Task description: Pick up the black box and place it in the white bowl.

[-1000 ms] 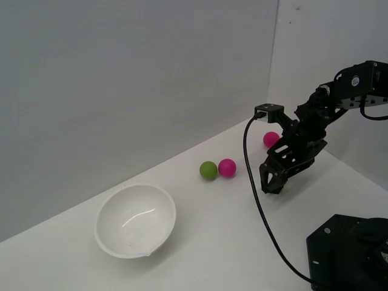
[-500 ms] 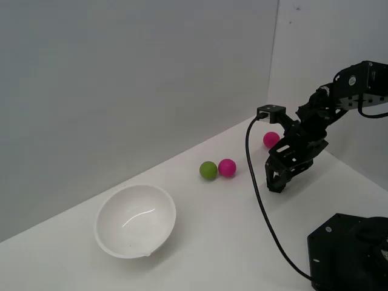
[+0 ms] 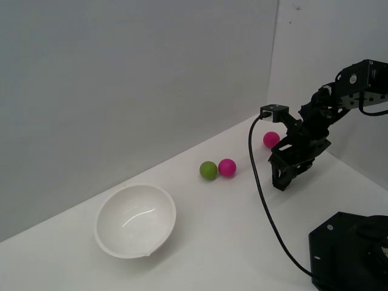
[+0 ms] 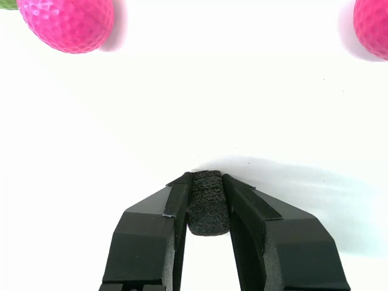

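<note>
The gripper (image 4: 207,203) pinches the black box (image 4: 208,209) between both fingers (image 4: 173,209), the fingertips low over the white table (image 3: 230,224) toward its far right corner in the exterior view; whether the box touches the surface is hard to tell. The white bowl (image 3: 136,219) sits well apart, near the table's back edge on the exterior view's left. A green ball (image 3: 208,170) touches a pink ball (image 3: 227,167) between bowl and gripper. Another pink ball (image 3: 271,139) lies near the far corner.
</note>
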Available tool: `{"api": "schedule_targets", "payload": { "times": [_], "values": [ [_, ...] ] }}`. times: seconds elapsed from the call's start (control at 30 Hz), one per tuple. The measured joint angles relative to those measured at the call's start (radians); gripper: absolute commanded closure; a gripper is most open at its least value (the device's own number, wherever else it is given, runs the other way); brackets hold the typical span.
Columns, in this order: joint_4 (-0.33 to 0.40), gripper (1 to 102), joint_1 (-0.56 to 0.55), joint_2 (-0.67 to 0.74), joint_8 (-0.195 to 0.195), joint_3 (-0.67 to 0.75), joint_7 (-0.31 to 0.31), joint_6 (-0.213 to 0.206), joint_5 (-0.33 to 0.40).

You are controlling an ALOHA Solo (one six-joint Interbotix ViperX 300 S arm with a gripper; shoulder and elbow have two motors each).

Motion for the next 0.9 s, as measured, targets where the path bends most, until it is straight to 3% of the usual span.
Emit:
{"api": "schedule_targets", "payload": {
  "times": [0.13, 0.23, 0.67, 0.9],
  "values": [
    [0.000, 90, 0.000, 0.003, 0.000, 0.003, 0.000, 0.000, 0.002],
    [0.000, 100, -0.002, 0.005, 0.000, 0.003, 0.005, 0.002, 0.000],
    [-0.091, 100, -0.008, 0.094, 0.000, 0.089, 0.147, 0.012, -0.087],
    [-0.135, 100, -0.008, 0.181, -0.006, 0.179, 0.163, 0.014, -0.130]
  ]
}}
